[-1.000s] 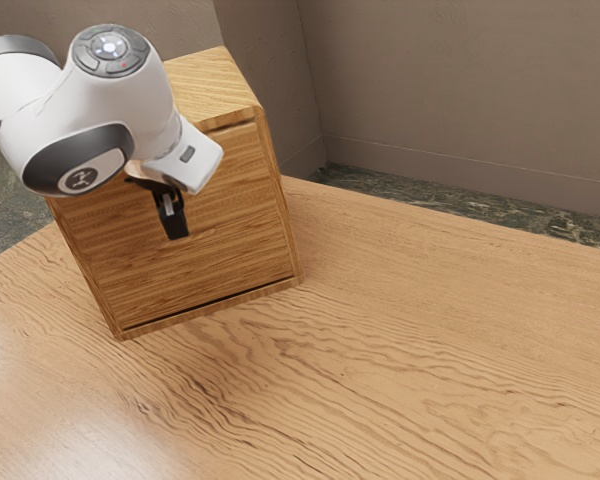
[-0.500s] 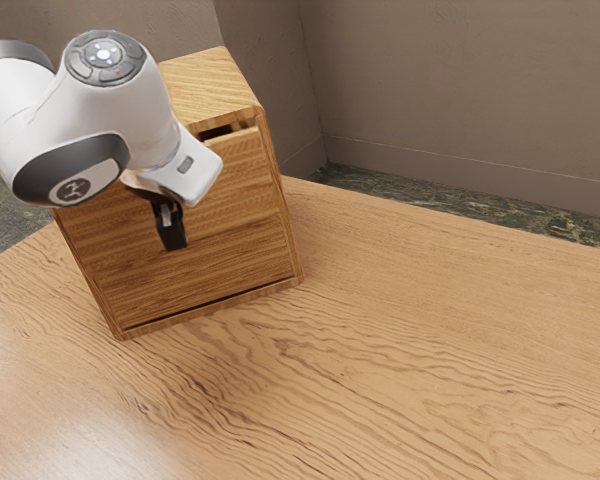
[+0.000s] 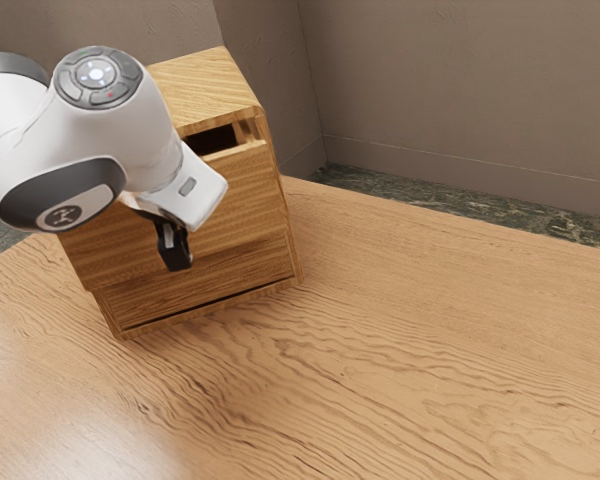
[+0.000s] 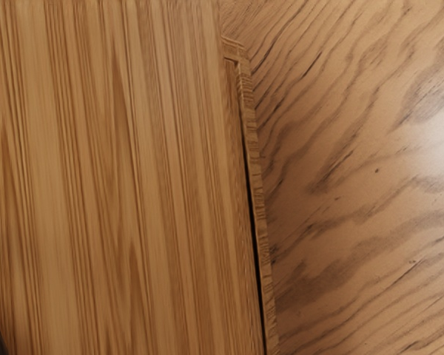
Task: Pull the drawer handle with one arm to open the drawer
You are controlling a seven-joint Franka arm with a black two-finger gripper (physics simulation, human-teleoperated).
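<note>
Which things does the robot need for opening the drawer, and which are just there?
For the job: the drawer, partly pulled out; the gripper at its front; the wooden cabinet holding the drawer.
Just there: the table under the cabinet; the wall behind; the dark floor.

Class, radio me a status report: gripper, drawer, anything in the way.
Gripper at drawer front, grip unclear. Drawer partly out of cabinet, dark gap on top. Table ahead of it.

Drawer (image 3: 232,195) honey-tan, straight grain; table (image 3: 430,340) tan, wavy darker grain; arm (image 3: 85,135) white, grey caps; gripper (image 3: 176,258) black; floor (image 3: 480,206) mottled dark green.
</note>
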